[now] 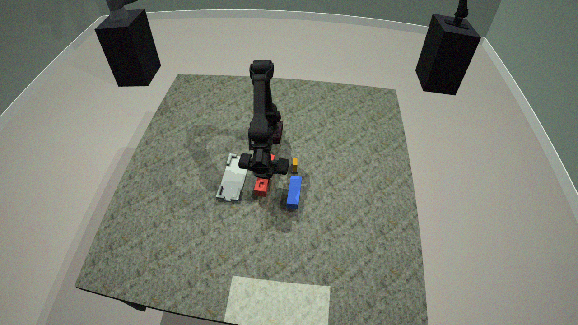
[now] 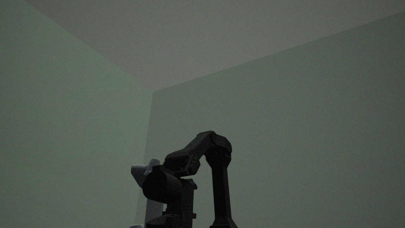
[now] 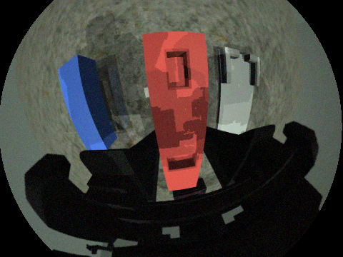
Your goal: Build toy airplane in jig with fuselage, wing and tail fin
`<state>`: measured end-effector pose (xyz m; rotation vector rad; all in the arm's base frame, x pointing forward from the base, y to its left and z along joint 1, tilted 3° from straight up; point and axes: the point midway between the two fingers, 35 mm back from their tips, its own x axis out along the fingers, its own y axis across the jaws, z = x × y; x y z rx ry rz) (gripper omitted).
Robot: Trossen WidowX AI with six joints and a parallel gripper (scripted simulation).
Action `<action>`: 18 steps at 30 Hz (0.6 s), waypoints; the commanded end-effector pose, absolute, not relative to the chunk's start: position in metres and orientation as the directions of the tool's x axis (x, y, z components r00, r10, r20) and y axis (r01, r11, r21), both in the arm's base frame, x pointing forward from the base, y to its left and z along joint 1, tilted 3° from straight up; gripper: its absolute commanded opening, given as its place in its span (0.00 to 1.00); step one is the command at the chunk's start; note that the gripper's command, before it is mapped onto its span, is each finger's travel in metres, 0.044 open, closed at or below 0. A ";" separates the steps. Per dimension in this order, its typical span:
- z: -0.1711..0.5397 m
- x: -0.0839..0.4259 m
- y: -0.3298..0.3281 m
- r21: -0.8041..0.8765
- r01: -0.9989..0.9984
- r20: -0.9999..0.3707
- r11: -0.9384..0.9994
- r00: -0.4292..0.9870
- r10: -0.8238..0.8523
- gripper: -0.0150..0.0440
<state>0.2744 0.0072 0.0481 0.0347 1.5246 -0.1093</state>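
Note:
My gripper (image 3: 176, 130) is shut on the red fuselage (image 1: 261, 191) (image 3: 180, 101), one finger on each long side. The fuselage is level, its two sockets facing up and empty, and appears slightly above the table; the exact gap is hard to tell. The arm hides its middle in the top view. The pale grey jig cradle (image 1: 234, 178) (image 3: 236, 107) lies beside it, left in the top view and right in the wrist view, with nothing in it. The blue wing (image 1: 294, 192) (image 3: 80, 107) lies on the other side. The small yellow tail fin (image 1: 295, 162) stands behind the wing.
The patterned table (image 1: 343, 226) bears all the parts. A pale rectangle (image 1: 278, 301) lies at its front edge. The dark arm base (image 1: 277, 133) is behind the fuselage. Two black pedestals (image 1: 131, 52) (image 1: 444, 56) stand beyond the table. The exterior view shows the arm and walls.

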 end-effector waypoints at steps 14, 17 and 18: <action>0.100 0.273 0.010 -0.047 0.097 -0.997 0.994 0.051 -0.052 0.25; 0.109 0.272 0.010 -0.047 0.097 -0.997 0.994 0.051 -0.052 0.25; 0.112 0.271 0.010 -0.047 0.097 -0.997 0.994 0.051 -0.052 0.25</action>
